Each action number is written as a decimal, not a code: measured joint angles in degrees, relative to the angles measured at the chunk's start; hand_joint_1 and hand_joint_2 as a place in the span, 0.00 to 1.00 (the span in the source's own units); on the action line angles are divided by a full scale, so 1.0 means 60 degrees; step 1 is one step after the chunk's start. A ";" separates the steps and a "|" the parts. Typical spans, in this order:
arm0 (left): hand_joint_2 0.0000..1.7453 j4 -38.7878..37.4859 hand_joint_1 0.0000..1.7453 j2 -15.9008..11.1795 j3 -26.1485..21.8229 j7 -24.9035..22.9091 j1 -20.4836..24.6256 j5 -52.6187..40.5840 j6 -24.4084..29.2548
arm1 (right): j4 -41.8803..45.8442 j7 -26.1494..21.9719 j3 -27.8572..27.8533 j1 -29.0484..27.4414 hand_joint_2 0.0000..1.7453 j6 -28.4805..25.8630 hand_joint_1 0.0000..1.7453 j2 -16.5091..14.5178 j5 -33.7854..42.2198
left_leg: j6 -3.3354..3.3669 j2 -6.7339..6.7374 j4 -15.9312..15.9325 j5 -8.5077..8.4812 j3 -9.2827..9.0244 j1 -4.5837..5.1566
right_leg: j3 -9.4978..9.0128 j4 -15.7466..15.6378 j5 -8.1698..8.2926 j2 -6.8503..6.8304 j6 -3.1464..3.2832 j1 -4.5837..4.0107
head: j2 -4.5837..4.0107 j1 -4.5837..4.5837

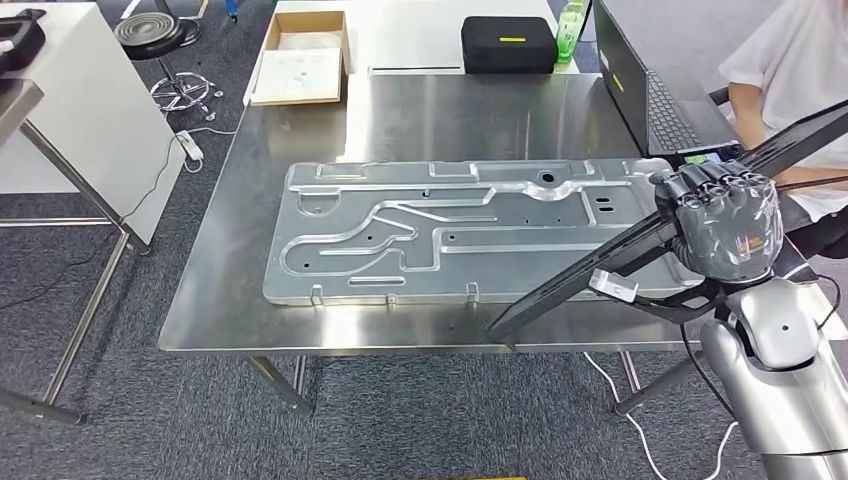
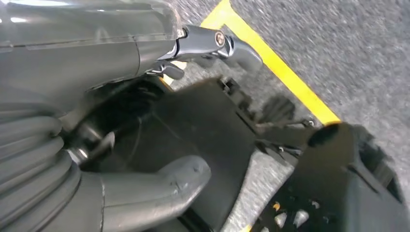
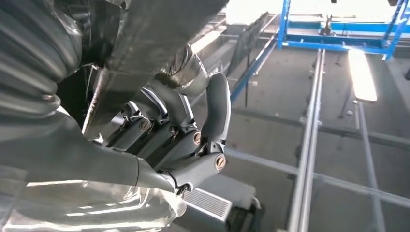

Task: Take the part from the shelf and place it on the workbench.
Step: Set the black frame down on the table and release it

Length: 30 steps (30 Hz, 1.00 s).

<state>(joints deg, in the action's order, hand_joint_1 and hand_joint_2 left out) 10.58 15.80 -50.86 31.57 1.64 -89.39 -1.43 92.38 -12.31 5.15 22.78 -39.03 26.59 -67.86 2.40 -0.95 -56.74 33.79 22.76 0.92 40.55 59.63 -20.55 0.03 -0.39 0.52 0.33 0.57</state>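
- Lying flat on the steel workbench (image 1: 280,330): a large stamped metal panel (image 1: 450,235), taking up most of the top.
- Sitting beyond the bench: an open cardboard box (image 1: 300,58) with a pale sheet inside, and a closed black case (image 1: 508,44) with a green bottle (image 1: 569,28) just beside it.
- Gripping a long dark part (image 1: 590,275) with the right hand (image 1: 728,222), fingers (image 3: 164,130) wrapped tightly around it; holding it tilted, low end just over the bench's near edge, high end rising past a seated person (image 1: 795,90) at a laptop (image 1: 650,100).
- Hanging over grey floor with a yellow line (image 2: 270,60): left hand (image 2: 159,183), thumb showing, fingers hidden, so cannot tell how far open.
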 joint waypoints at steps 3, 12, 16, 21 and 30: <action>1.00 0.0000 0.00 -0.0131 0.0015 0.0206 0.0013 0.0036 -0.0233 | 0.0027 0.0077 0.0002 0.0038 1.00 0.0120 1.00 0.0004 -0.0015 | -0.0158 0.0064 -0.1013 0.0214 0.0455 -0.0031 | -0.0220 -0.0082 -0.0135 0.0004 0.0193 0.0038 | 0.0000 0.0002; 1.00 0.0000 0.00 -0.0146 0.0021 0.0118 0.0098 0.0192 -0.0013 | 0.0020 0.0142 0.0016 -0.0004 1.00 0.0336 1.00 0.0052 0.0106 | 0.0176 0.0149 -0.0270 -0.0665 0.1121 0.0073 | -0.0641 -0.0111 -0.0428 0.0014 0.0197 -0.0041 | 0.0000 -0.0007; 1.00 0.0000 0.00 -0.0008 0.0021 0.0035 0.0074 0.0218 0.0107 | 0.0024 0.0147 0.0016 -0.0123 0.50 0.0336 0.50 0.0116 0.0159 | 0.0368 0.0176 0.0206 -0.0979 0.1016 0.0107 | -0.0639 -0.0194 -0.0371 0.0013 -0.0056 0.0056 | 0.0000 -0.0016; 1.00 -0.0004 0.00 0.0080 0.0057 0.0050 0.0051 0.0124 0.0167 | 0.0025 0.0125 0.0012 -0.0164 0.00 0.0335 0.00 0.0230 0.0184 | 0.0315 0.0222 0.0459 -0.1257 0.0932 -0.0049 | 0.0258 0.1940 -0.1599 0.0007 -0.0318 0.0148 | 0.0000 -0.0038; 0.00 -0.0004 0.00 -0.0072 0.0121 0.0221 0.0053 0.0280 -0.0265 | 0.0042 0.0113 0.0012 -0.0215 0.00 0.0363 0.00 0.0266 0.0137 | -0.0258 0.0177 -0.0145 -0.0727 0.1083 -0.0203 | -0.0807 0.0077 -0.0828 0.0073 -0.0300 0.0325 | 0.0000 -0.0043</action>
<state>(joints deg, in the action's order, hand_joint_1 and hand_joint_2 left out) 10.56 15.37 -50.13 32.90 1.96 -87.72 -3.02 92.63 -11.63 5.22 21.49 -36.86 28.19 -67.04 0.85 0.12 -57.60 29.42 29.26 -0.30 35.71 60.09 -25.52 0.47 -2.19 2.47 0.33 0.31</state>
